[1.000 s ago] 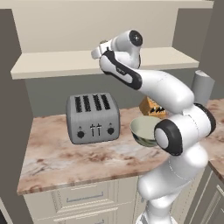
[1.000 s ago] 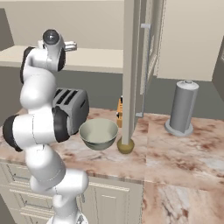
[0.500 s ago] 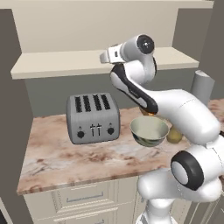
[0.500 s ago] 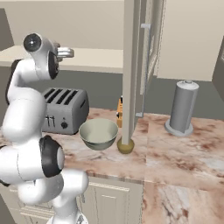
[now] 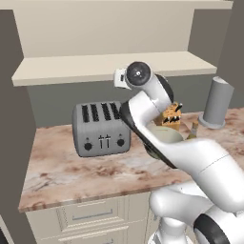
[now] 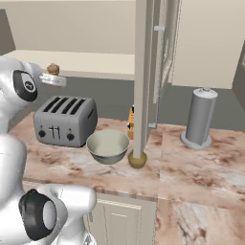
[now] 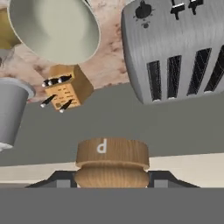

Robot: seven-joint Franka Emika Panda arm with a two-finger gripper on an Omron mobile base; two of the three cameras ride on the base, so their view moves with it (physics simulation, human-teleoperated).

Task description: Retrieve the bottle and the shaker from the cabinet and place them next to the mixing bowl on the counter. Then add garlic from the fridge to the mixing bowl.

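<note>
Hand [image 7: 112,183] is clamped on the shaker [image 7: 112,162], held high by the cabinet [image 5: 114,66] shelf, above the toaster [image 7: 175,48]. Risk: it can hit the toaster or knife block [image 7: 65,89] on the way down, or tip when let go. Mixing bowl [image 6: 107,146] and bottle [image 6: 137,159] stand close together on the surface [image 6: 191,167], w/ a grey canister [image 6: 199,117] further away.

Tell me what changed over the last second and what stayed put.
The arm swung away from the cabinet shelf, and the claw, shut on the wooden shaker, carried it out over the counter near the toaster. The toaster, mixing bowl and bottle stayed where they were.
</note>
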